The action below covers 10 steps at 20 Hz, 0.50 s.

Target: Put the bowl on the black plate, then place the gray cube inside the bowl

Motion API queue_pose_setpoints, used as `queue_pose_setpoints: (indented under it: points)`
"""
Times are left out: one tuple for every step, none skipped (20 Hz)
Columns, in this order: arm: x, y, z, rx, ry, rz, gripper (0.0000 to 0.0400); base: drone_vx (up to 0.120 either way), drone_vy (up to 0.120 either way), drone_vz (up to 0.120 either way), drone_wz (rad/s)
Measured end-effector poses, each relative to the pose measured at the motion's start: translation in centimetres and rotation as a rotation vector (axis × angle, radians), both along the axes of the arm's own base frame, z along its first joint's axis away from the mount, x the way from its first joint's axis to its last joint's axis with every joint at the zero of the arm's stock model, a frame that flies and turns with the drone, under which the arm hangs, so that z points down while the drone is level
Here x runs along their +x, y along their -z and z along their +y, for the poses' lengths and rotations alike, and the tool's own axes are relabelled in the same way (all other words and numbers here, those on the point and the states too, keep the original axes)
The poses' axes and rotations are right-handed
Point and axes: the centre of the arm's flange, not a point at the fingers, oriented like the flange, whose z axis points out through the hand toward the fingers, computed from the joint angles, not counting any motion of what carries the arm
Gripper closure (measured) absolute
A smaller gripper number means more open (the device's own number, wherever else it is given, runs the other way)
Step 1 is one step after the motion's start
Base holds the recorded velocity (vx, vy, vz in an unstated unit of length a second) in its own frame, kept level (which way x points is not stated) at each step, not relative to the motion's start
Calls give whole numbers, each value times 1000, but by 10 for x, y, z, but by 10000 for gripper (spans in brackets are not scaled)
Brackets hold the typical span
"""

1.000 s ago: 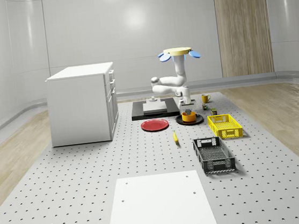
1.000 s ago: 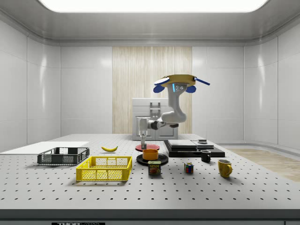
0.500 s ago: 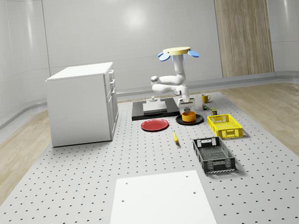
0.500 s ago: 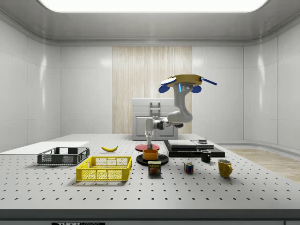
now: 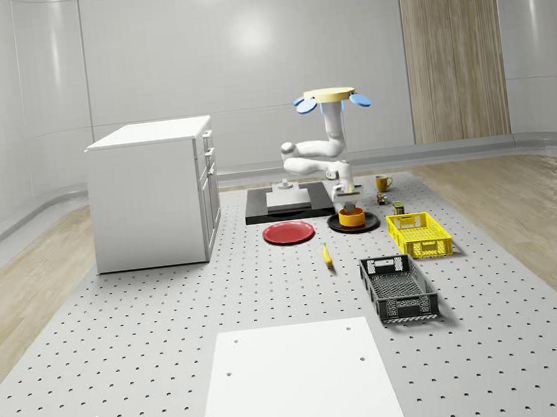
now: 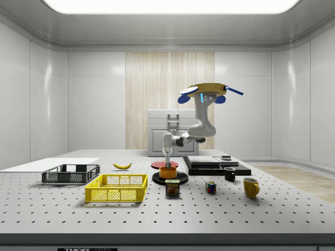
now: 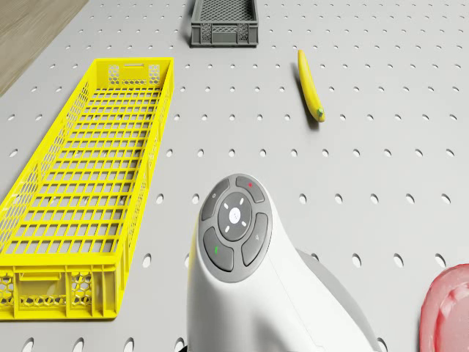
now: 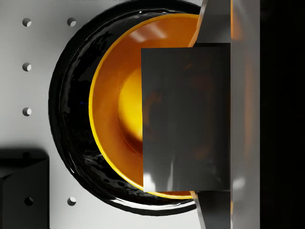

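An orange bowl [image 5: 352, 217] [image 6: 168, 171] sits on the black plate [image 5: 335, 226] [image 6: 180, 178] in the middle of the table. The drone [image 5: 331, 96] [image 6: 205, 92] hovers over the table behind the plate, its arm bent down. My gripper [image 5: 348, 201] [image 6: 167, 159] hangs straight above the bowl, shut on the gray cube [image 8: 183, 114]. In the wrist view the cube covers much of the bowl [image 8: 114, 109], and the plate [image 8: 71, 119] rings the bowl. One finger [image 8: 245, 114] presses the cube's side.
A red plate [image 5: 288, 232] [image 7: 448, 308] lies beside the black plate. A yellow basket [image 5: 418, 234] [image 7: 80, 213], a dark crate [image 5: 398, 287], a banana [image 5: 326, 254] [image 7: 310, 84], a can [image 6: 172, 187] and mugs [image 6: 250, 186] stand nearby. A white cabinet [image 5: 156, 192] is at the whole-scene view's left.
The drone and arm have shifted toward the side view's right, carrying the gripper and cube from beside the bowl to above it, and slightly lower.
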Motion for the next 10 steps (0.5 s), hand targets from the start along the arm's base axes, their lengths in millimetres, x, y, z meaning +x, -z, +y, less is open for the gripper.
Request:
queue_pose_setpoints:
  points:
    - [0,-1,-3,0,0,0,148,0,0,0,0]
    - [0,-2,-6,0,0,0,148,0,0,0,0]
    - [0,-3,-9,0,0,0,148,0,0,0,0]
    - [0,-5,-11,0,0,0,148,0,0,0,0]
    - [0,-8,-12,0,0,0,148,0,0,0,0]
    - [0,-11,-13,0,0,0,148,0,0,0,0]
    - [0,-14,-14,0,0,0,148,0,0,0,0]
    - [0,-17,-15,0,0,0,148,0,0,0,0]
    - [0,-20,-16,0,0,0,148,0,0,0,0]
    - [0,-24,-17,0,0,0,148,0,0,0,0]
